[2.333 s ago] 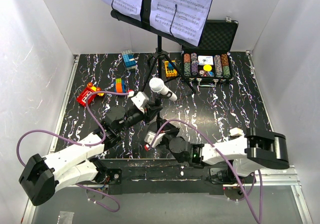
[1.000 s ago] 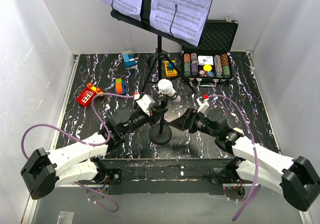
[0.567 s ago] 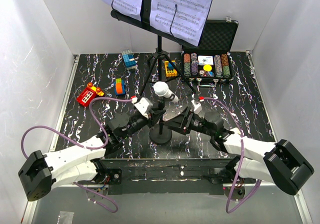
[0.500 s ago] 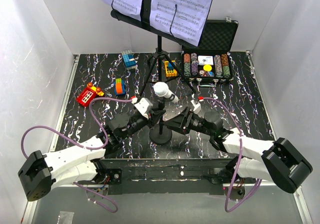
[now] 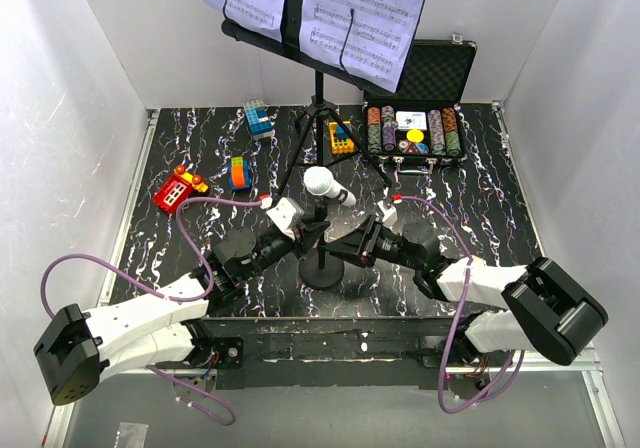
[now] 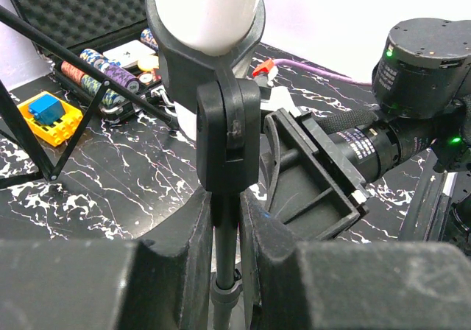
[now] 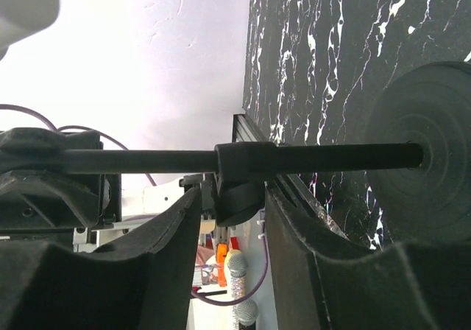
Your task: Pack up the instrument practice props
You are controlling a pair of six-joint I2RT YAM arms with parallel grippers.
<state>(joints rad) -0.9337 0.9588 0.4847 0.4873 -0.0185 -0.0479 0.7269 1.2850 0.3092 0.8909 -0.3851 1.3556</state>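
**A:** Start at the near edge. What's in hand?

**B:** The mic. It stands upright on its round base at the front middle of the desk, with an arm at each side.

**A:** Left fingers?

**B:** The left fingers are nearly closed and clamp the thin post just under the clip that carries the mic.

**A:** And the right?

**B:** The right fingers stand about halfway apart and straddle the same post lower down, at its collar, between the left fingers and the base. One finger looks to be touching the collar. I can't tell whether they are pinching it yet.

**A:** So the mic isn't packed?

**B:** No. Its base sits on the desk and the mic is in its clip. My guess is they mean to take the post apart or lift the whole thing, but that is only a guess.

**A:** Further back?

**B:** The stand is on its tripod, fully set up and untouched. The sheets are spread across its top, against the back wall.

**A:** Anything else?

**B:** There are toy blocks to the left and an open chip case to the right of the stand. Neither is part of the job.

**A:** How far along, then?

**B:** It's early. Nothing looks put away. The mic is being handled, and the stand and sheets are left to do.
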